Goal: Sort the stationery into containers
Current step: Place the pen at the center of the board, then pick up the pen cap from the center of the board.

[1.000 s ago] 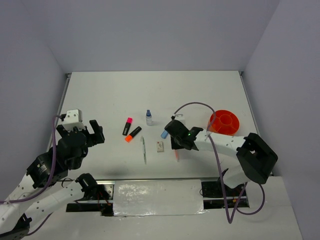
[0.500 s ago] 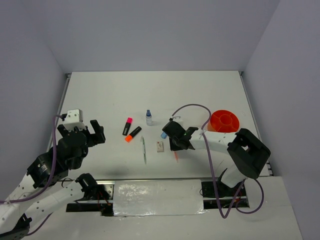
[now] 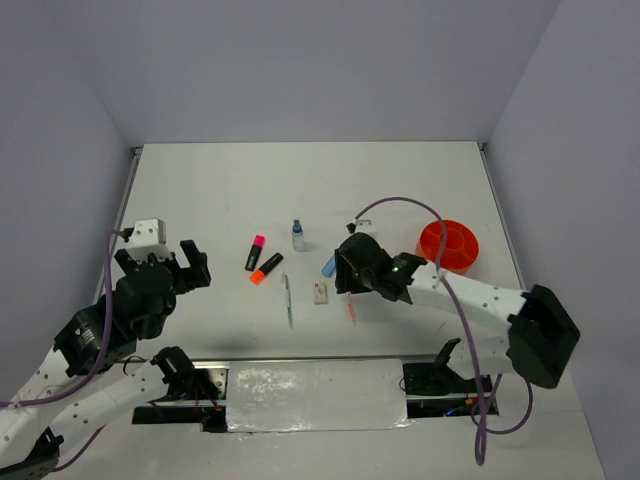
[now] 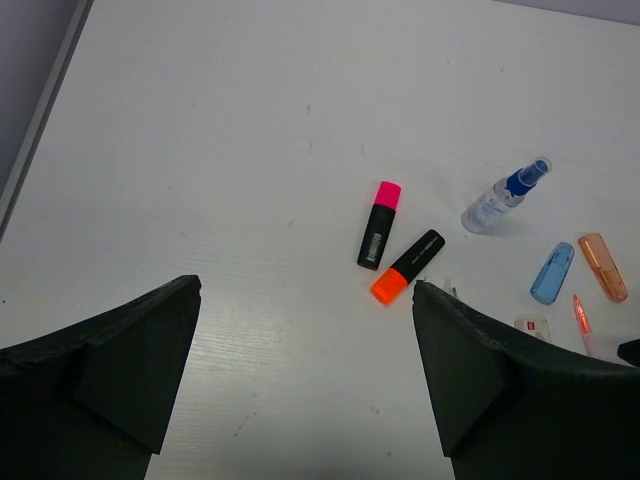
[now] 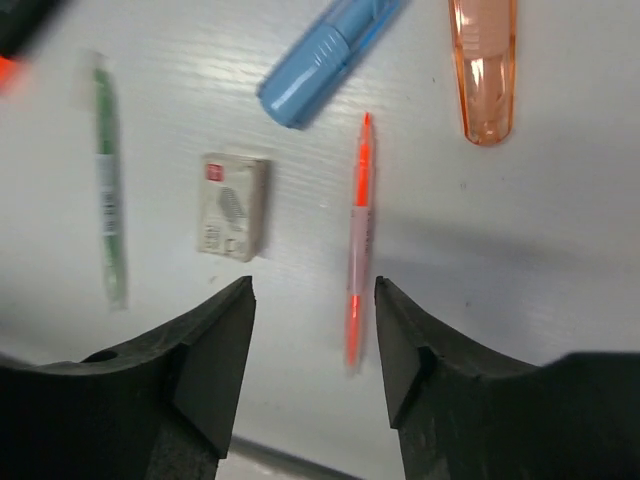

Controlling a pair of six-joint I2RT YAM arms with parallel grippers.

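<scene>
Setting: a robotics test cell, laboratory type. Evidence noted: a white table (image 3: pixel 300 190) stood boxed on three sides by plain pale walls (image 3: pixel 320 70). A left arm (image 3: pixel 100 335) and a right arm (image 3: pixel 470 295) were bolted at its near edge. Purple cables (image 3: pixel 400 199) looped loose, and a reflective plate (image 3: pixel 315 395) lay between the bases.
</scene>
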